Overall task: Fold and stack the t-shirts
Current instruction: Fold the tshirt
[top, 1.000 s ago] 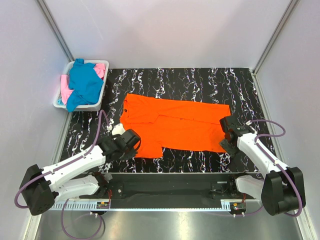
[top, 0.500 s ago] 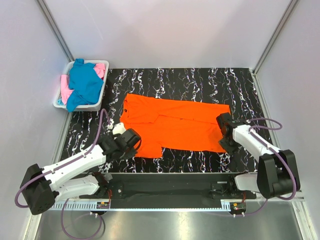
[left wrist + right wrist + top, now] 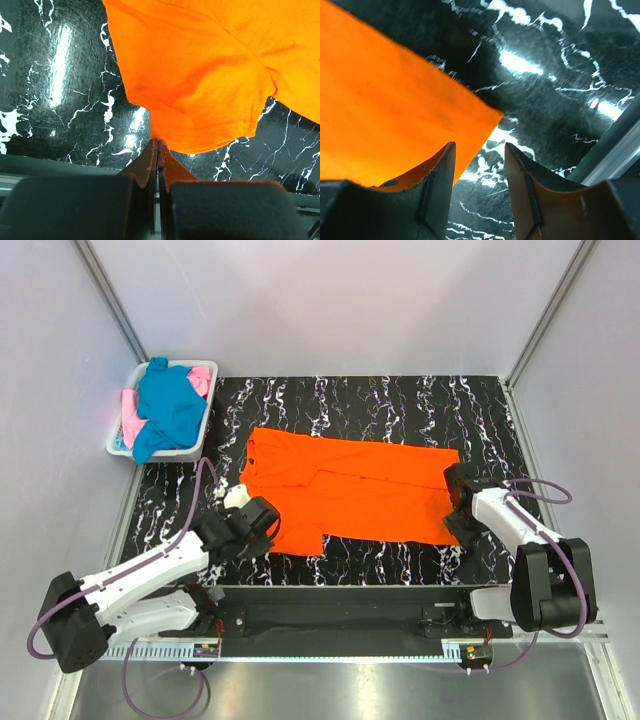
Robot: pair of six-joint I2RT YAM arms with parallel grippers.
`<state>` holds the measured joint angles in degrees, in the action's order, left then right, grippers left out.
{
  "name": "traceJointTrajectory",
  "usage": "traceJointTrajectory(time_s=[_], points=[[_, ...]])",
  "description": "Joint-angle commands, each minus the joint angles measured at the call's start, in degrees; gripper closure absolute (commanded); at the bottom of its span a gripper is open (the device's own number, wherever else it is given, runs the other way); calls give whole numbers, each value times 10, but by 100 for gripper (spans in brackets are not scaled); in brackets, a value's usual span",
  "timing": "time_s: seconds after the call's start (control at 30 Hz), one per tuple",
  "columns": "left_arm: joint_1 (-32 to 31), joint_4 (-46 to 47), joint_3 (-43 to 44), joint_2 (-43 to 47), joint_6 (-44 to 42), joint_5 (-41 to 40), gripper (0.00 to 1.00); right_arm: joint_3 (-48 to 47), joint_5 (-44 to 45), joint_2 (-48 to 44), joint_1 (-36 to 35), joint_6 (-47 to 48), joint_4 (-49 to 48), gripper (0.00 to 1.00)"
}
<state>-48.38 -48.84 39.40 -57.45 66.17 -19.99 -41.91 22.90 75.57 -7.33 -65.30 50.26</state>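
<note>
1. Change, right arm: over the last second the gripper has sunk slightly and turned a little. The right gripper [image 3: 479, 146] now sits at the near right corner of the orange t-shirt [image 3: 360, 490].
2. Right gripper state: the jaws stand apart. In the right wrist view one finger lies over orange cloth and the other over bare tabletop [image 3: 400, 405], with the hem corner just ahead of the gap. Nothing is clamped yet.
3. Change, left arm: it has shifted only slightly. The left gripper [image 3: 157, 148] stays at the near left sleeve.
4. Left gripper state: the jaws are pressed together, and the sleeve edge runs down into the tips. Judgement: the hem is pinched.
5. Cloth position: the orange t-shirt lies spread flat across the middle of the tabletop, its outline unchanged from a second ago.
6. Meaning for the task: one near corner is secured and the other is lined up. Judgement: a fold of the near edge is being prepared but has not begun.
7. Remaining items: the teal t-shirt [image 3: 170, 405] and the pink t-shirt [image 3: 203, 378] lie bunched in the basket [image 3: 120, 445] at the far left, unfolded.
8. Markings: no brand, label or legible writing is visible in any view.
</note>
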Motion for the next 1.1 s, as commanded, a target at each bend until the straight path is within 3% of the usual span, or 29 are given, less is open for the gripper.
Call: traceJointTrajectory(time_s=[0.0, 0.37, 0.8, 0.87, 1.07], points=[[7, 9, 4, 13, -9, -11, 100, 8, -3, -16, 21, 15, -12, 49], [19, 9, 0, 24, -17, -4, 100, 21, -54, -17, 55, 30, -36, 51], [26, 6, 4, 30, -23, -4, 100, 43, -70, -32, 67, 22, -37, 75], [26, 4, 4, 30, -24, -4, 100, 45, -68, -35, 67, 22, -36, 75], [26, 2, 7, 31, -23, -4, 100, 39, -50, -29, 68, 30, -31, 61]])
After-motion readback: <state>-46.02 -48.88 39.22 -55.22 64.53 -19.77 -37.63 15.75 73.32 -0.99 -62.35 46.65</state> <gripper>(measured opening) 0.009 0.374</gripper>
